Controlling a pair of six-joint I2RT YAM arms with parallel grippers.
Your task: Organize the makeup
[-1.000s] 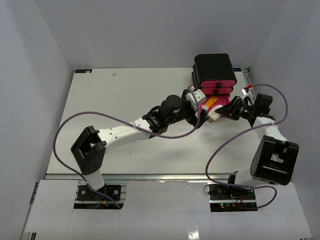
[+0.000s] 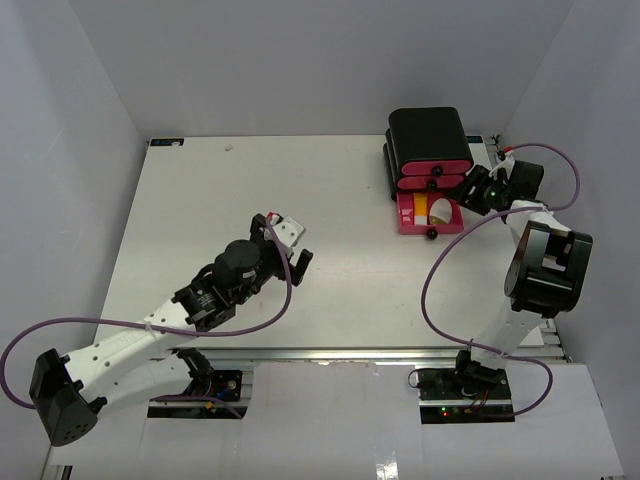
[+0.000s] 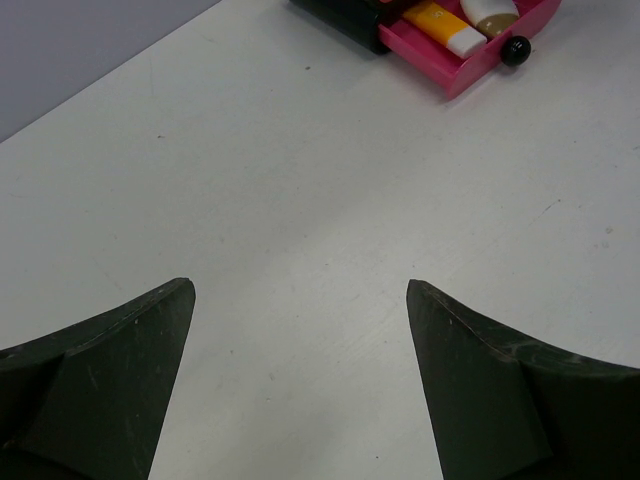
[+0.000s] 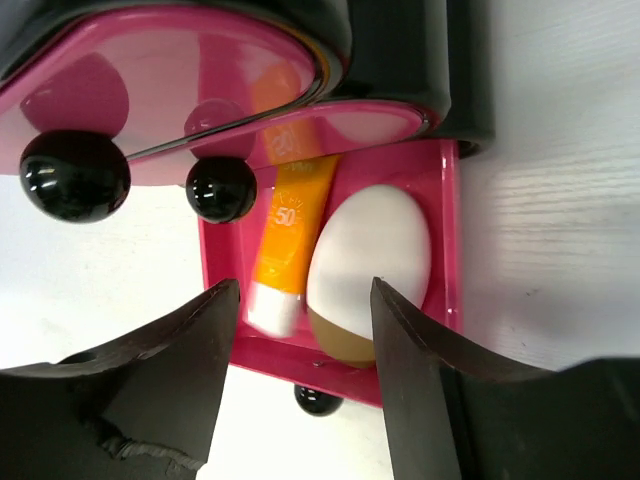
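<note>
The orange tube and beige-white oval piece lie side by side in the open pink drawer (the lowest one). The right tool hovers above them, jaws apart. The left tool gapes over the surface.

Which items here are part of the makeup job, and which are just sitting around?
Job: orange tube with white cap; beige-white oval piece with tan end, both lying in the open pink bottom drawer; black box with pink drawers.
Just there: purple cables; white table.
</note>
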